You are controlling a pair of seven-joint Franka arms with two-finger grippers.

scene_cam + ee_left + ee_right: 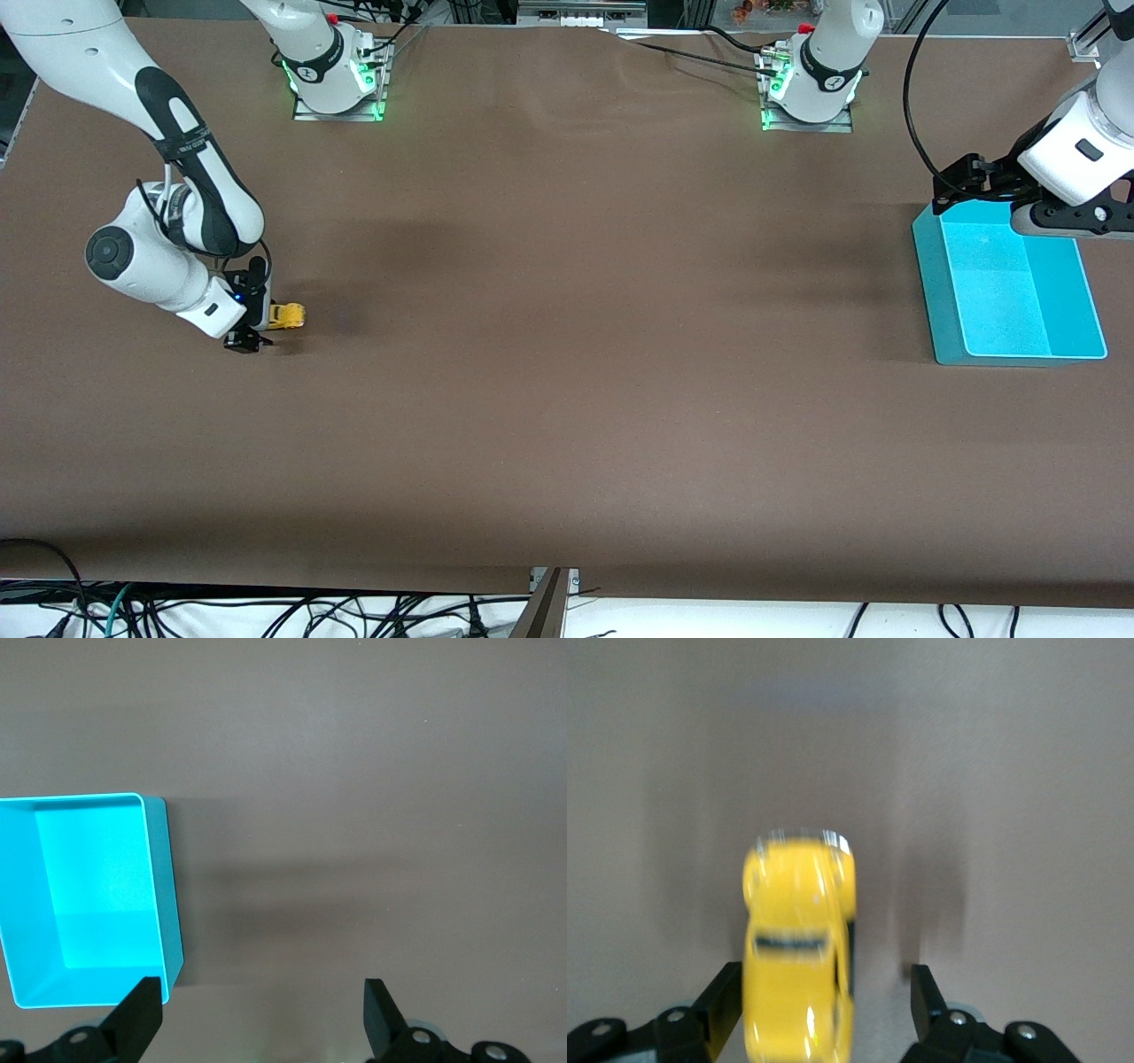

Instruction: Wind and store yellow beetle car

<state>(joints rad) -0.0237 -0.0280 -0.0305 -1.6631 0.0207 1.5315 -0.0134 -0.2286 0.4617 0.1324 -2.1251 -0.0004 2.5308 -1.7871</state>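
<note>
A: Where is the yellow beetle car being seen?

B: At the middle left of the front view, on the brown table, touching the tip of the right gripper. In the right wrist view the car is lying between the parted fingers, against one and clear of the other, so it is judged released rather than clamped.

A: And its long axis?

B: It is pointing straight out from the gripper, toward the left arm's end of the table; which end is the nose cannot be told.

A: The other arm?

B: The left gripper is waiting wide open over the turquoise bin at the right of the front view, well apart from the car.
</note>
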